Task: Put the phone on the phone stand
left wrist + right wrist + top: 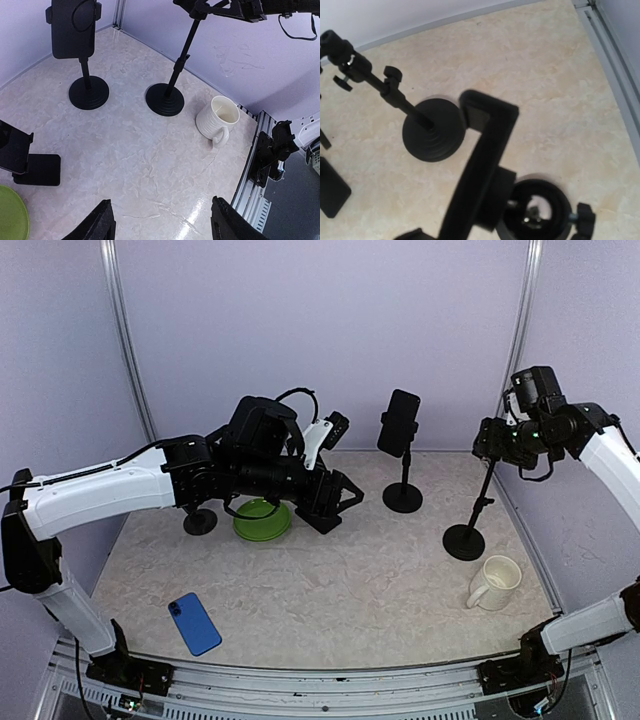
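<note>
Risked tipping the phone stand [468, 525] through a sideways tug from the right arm [600, 455], raised high with right jaws at the stand's head; could not tell whether closed on it. Found the blue phone [195, 623] flat on the surface [350, 580], front left, well apart. Had the left arm [100, 490] stretched toward mid-surface, left jaws partly open, empty.

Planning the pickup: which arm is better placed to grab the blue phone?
Left. The blue phone lies near the left arm's base; the left claw is open, empty. The right claw is up at a stand.
</note>
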Available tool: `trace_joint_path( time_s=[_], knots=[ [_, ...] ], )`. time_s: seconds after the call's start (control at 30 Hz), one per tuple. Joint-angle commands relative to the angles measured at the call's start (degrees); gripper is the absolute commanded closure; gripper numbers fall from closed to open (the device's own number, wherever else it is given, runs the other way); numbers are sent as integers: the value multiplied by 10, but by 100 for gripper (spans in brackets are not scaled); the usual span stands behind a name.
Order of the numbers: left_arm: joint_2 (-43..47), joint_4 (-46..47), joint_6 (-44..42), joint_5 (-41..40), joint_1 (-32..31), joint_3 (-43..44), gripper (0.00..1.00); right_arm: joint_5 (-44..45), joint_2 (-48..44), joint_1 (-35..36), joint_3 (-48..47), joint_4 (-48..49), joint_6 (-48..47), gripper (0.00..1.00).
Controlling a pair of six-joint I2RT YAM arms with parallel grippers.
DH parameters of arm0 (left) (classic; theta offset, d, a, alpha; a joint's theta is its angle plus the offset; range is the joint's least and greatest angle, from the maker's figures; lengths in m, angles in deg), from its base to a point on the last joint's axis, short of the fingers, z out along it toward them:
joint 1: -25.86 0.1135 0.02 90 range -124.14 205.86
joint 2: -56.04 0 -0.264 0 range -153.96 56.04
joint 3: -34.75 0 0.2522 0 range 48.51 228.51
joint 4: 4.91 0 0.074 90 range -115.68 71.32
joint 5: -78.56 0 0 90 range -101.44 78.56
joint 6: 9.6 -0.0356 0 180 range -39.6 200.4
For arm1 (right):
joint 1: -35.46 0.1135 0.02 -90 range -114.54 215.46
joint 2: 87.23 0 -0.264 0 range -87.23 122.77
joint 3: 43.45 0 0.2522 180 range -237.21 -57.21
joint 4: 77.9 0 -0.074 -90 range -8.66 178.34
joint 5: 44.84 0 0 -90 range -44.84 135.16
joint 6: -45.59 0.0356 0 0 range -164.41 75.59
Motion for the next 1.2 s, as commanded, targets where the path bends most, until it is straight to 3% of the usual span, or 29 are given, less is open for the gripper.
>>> trace_joint_path(
  time_s=[0.0,0.37,0.7,1.17],
  knots=[
    [-7,8,2,8,-4,12,36,-10,21,-8,-5,26,5,23],
    [-9,8,-2,4,-4,12,36,-11,30,-8,-17,27,2,30],
    [-20,7,-8,9,-4,20,36,4,4,-8,-28,-11,-20,54],
    [-28,3,-11,11,-4,30,36,-15,-16,-9,-7,-3,-29,76]
  ],
)
